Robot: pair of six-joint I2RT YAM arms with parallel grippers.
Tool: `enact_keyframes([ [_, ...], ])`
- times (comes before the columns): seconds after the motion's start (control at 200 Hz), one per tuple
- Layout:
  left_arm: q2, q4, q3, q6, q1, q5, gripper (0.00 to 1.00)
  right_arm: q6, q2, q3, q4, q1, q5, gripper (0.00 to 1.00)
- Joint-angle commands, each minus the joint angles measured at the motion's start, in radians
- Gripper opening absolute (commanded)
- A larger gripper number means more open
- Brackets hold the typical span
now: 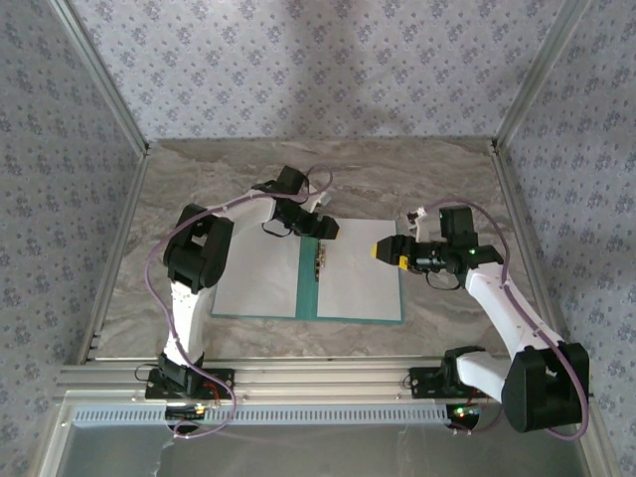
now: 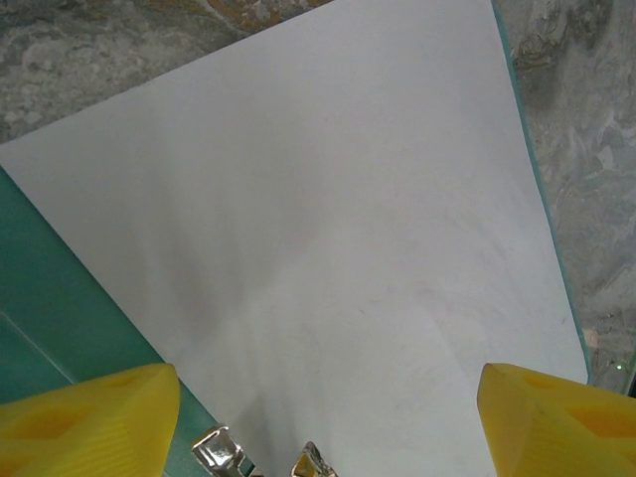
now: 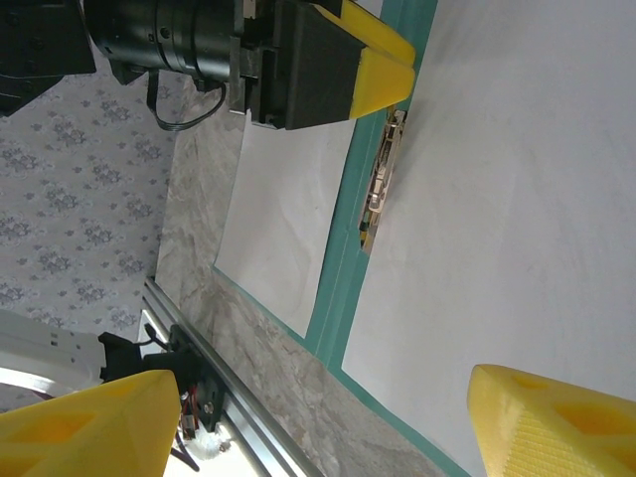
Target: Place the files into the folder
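Note:
The teal folder (image 1: 308, 288) lies open and flat on the marble table. One white file (image 1: 256, 280) covers its left half and another (image 1: 360, 283) covers its right half. A small metal clip (image 3: 383, 179) sits on the centre fold. My left gripper (image 1: 325, 233) hovers open over the top of the fold. In its wrist view the right file (image 2: 338, 229), the clip (image 2: 224, 452) and the teal spine (image 2: 60, 308) lie under its wide-apart jaws (image 2: 328, 417). My right gripper (image 1: 384, 250) hangs open and empty above the right file's upper part (image 3: 517, 219).
An aluminium rail (image 1: 318, 378) runs along the near table edge, with both arm bases bolted to it. Frame posts and patterned walls close in the left, right and back. Bare marble (image 1: 397, 174) lies behind the folder.

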Motion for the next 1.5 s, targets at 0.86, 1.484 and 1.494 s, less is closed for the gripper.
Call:
enact_keyframes([
  [0.86,-0.113,-0.036,-0.034,0.007,-0.016,0.095,0.75,0.012,-0.017,-0.012,-0.011,-0.034,-0.07,0.78],
  [1.484,-0.289,0.03,-0.219,-0.059,-0.078,0.026,0.74,0.024,-0.046,-0.043,0.001,-0.046,-0.091,0.78],
  [1.494,-0.293,0.029,-0.221,-0.06,-0.078,0.021,0.74,0.024,-0.046,-0.043,0.001,-0.045,-0.091,0.78],
])
